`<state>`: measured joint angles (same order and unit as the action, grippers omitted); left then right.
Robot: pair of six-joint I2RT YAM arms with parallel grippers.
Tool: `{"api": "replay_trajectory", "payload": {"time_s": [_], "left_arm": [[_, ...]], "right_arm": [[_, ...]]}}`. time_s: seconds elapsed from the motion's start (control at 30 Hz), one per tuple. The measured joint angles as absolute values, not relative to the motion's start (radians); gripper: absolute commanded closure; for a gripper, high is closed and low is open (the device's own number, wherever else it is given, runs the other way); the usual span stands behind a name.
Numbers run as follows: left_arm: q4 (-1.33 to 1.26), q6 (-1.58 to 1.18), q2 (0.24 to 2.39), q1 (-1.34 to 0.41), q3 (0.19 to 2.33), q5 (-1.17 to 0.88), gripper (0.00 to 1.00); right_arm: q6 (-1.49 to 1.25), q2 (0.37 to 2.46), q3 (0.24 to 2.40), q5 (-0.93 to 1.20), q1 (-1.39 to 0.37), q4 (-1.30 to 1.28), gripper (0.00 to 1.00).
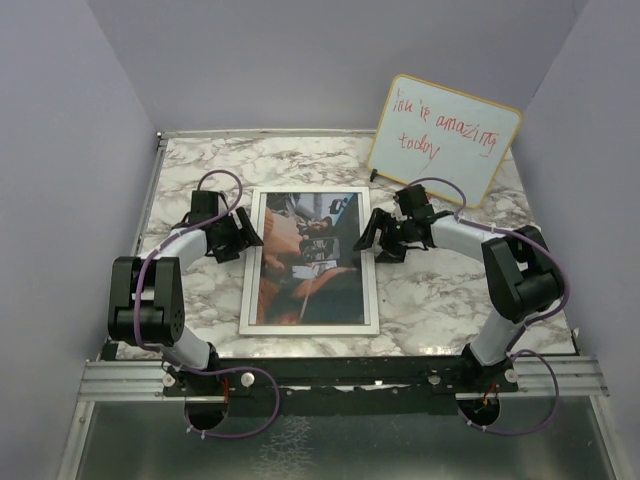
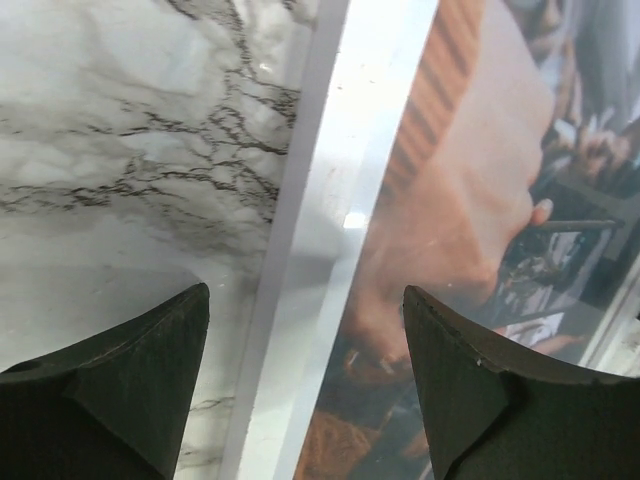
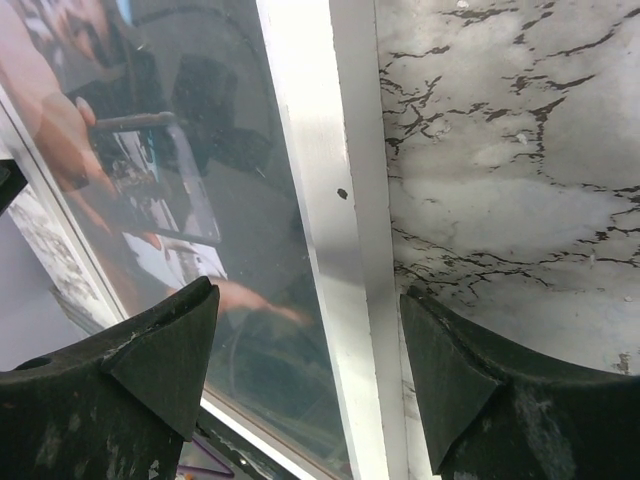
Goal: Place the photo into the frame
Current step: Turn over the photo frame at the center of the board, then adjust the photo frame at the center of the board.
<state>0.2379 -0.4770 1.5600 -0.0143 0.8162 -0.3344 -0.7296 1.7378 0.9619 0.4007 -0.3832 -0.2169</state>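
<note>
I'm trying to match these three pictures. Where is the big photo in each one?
Top view: the photo lies flat on the marble table, mid-picture.
Left wrist view: it fills the right half.
Right wrist view: it fills the left part.
Shared landmark: the frame's white rail, edging the photo in all three.

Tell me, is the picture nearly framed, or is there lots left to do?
Looks nearly finished. Done: the photo lies flat within the frame on the marble table. In hand: nothing; the left end effector and right end effector are open, each straddling a side rail without gripping. Left: probably gripping the rails and shifting the frame, though whether the back is fastened cannot be seen.
</note>
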Motion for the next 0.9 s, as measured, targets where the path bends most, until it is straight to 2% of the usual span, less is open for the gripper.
{"api": "replay_trajectory", "payload": {"time_s": [0.17,0.43,0.53,0.67,0.9], "left_arm": [[0.293,-0.458,1.544,-0.014,0.823,-0.278,0.25],[0.332,-0.459,1.542,-0.014,0.82,-0.305,0.52],[0.34,-0.463,1.538,-0.014,0.808,-0.332,0.59],[0.343,-0.467,1.509,-0.005,0.78,-0.34,0.63],[0.365,-0.517,1.404,-0.003,0.678,-0.35,0.65]], "right_arm": [[-0.712,1.741,0.981,0.393,-0.383,-0.237,0.3],[-0.686,1.792,1.044,0.394,-0.382,-0.272,0.42],[-0.673,1.822,1.081,0.399,-0.382,-0.284,0.44],[-0.652,1.858,1.127,0.404,-0.38,-0.279,0.44],[-0.629,1.942,1.222,0.409,-0.374,-0.225,0.44]]}}
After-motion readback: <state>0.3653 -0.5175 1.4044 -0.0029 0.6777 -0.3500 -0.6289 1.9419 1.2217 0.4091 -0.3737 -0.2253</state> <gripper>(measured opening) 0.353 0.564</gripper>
